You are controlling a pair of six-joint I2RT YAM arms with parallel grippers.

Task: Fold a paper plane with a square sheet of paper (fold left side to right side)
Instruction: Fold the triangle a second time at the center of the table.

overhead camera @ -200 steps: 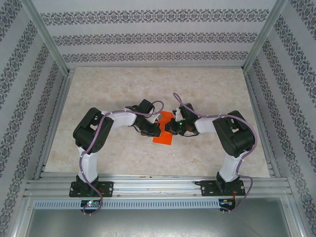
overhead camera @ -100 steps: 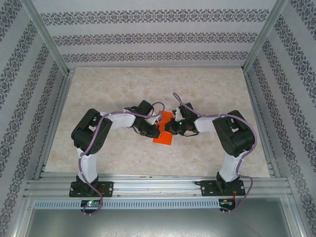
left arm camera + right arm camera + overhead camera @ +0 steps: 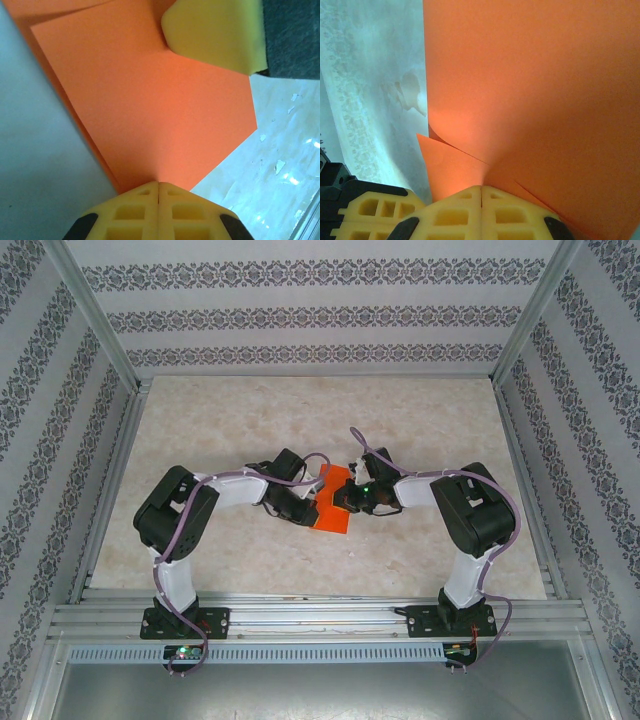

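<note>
Where the two arms meet, the orange paper (image 3: 331,512) sits between them: left pincer (image 3: 159,184) clenched on its left edge, right pincer (image 3: 481,187) clenched on its right.

counts. arms: two, left arm (image 3: 178,540) and right arm (image 3: 468,530). grippers: two, left gripper (image 3: 158,186) and right gripper (image 3: 481,190). yellow fingers (image 3: 127,212): four, two per gripper. purple cables (image 3: 235,474): two, one along each arm. bases (image 3: 185,620): two, one under each arm. orange sheet (image 3: 333,516): one. table (image 3: 230,420): one. patterned walls (image 3: 320,315): three. metal posts (image 3: 95,315): two, one at each far corner.
</note>
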